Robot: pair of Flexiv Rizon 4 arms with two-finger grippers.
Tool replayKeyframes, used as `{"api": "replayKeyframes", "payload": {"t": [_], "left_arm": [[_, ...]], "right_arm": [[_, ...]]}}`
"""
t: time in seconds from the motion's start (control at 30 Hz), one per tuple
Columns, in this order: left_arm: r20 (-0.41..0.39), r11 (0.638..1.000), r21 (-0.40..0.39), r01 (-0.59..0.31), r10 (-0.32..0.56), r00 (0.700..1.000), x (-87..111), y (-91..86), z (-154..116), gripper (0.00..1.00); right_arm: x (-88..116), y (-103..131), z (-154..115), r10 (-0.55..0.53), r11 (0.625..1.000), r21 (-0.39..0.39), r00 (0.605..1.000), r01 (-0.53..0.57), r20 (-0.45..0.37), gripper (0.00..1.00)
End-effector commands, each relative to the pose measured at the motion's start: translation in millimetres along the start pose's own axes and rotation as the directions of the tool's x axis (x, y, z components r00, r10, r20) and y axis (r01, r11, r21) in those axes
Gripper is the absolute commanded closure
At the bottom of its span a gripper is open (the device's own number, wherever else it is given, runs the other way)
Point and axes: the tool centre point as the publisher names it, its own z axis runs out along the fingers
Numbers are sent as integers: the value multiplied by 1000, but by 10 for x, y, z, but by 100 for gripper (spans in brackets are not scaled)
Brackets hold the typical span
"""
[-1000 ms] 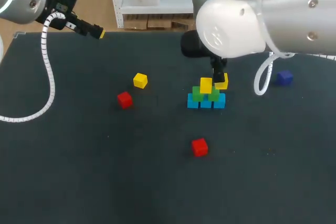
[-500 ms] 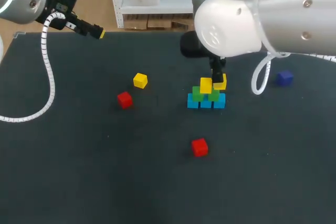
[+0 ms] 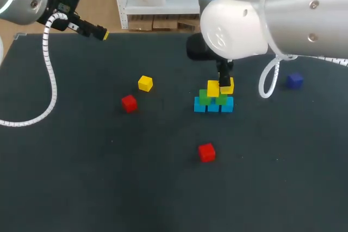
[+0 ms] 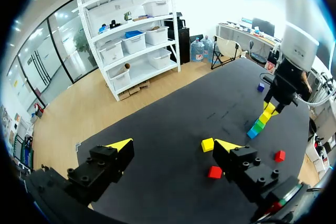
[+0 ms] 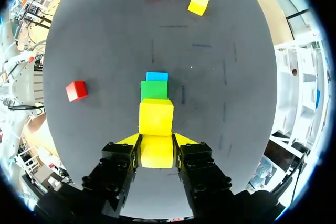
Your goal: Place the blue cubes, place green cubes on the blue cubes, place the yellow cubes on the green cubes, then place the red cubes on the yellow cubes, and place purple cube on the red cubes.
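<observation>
Head view is showing the table [image 3: 81, 177] with a loose yellow cube [image 3: 145, 83] and a red cube [image 3: 129, 102] lying well left of the stack [image 3: 213, 99]. A second red cube [image 3: 206, 152] is lying nearer the front, and the purple cube [image 3: 294, 80] is sitting far right, just past the white cable [image 3: 267, 85]. In the stack, three blue cubes [image 3: 213, 106] are standing in a row and carrying two green cubes [image 3: 205, 97], with a placed yellow cube [image 3: 213, 88] sitting on top. The right arm [image 3: 255, 20] is hanging over the table's rear and hiding the area behind the stack. The right gripper [image 3: 227, 84] is pinching a held yellow cube [image 5: 156, 150] from two sides, keeping it just beside the placed one and over the right-hand green cube; whether the two are touching cannot be told. The left gripper [image 4: 173, 148] is hovering over the rear left edge, fingers spread wide and holding nothing.
</observation>
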Motion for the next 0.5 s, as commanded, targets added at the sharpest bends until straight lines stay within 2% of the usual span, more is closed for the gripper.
{"api": "replayKeyframes", "payload": {"t": [0.03,0.5], "left_arm": [[4,1000,4,-2,2,1000,9,11,-1,0],[4,1000,4,-2,2,1000,9,11,-1,0]], "right_arm": [[-4,-27,19,0,1000,-7,1000,1,4,100],[-15,-21,44,7,1000,-12,1000,-7,5,100]]}}
